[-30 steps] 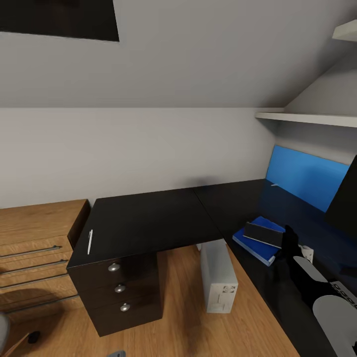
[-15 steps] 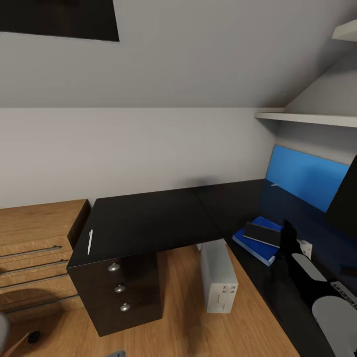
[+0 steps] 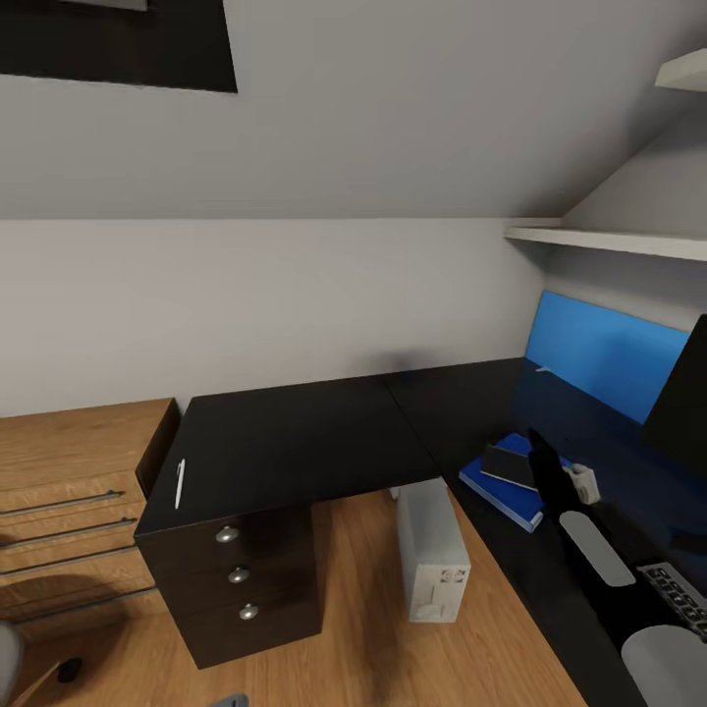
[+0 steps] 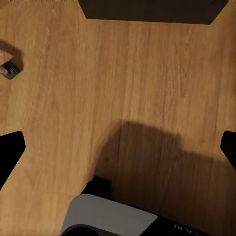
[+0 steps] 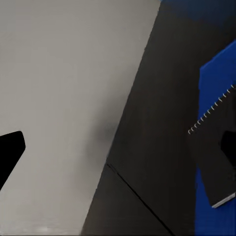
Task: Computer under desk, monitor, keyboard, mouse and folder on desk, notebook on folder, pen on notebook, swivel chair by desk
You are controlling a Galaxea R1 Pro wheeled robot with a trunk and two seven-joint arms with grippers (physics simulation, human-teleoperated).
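The black desk runs along the wall and turns the corner to the right. The white pen lies at its left end. On the right wing, the grey notebook lies on top of the blue folder. My right gripper hovers open just over the notebook's right side. The computer stands on the floor beside the desk. Part of the keyboard and the monitor's edge show at far right. My left gripper is open above the wooden floor.
A dark drawer unit with three knobs sits under the desk's left end, next to a light wood chest. A blue wall panel and a white shelf are behind the right wing. A chair caster shows bottom left.
My right gripper has moved up and left, away from me, from beside the notebook to over it. The view has tilted slightly, bringing more of the keyboard into sight.
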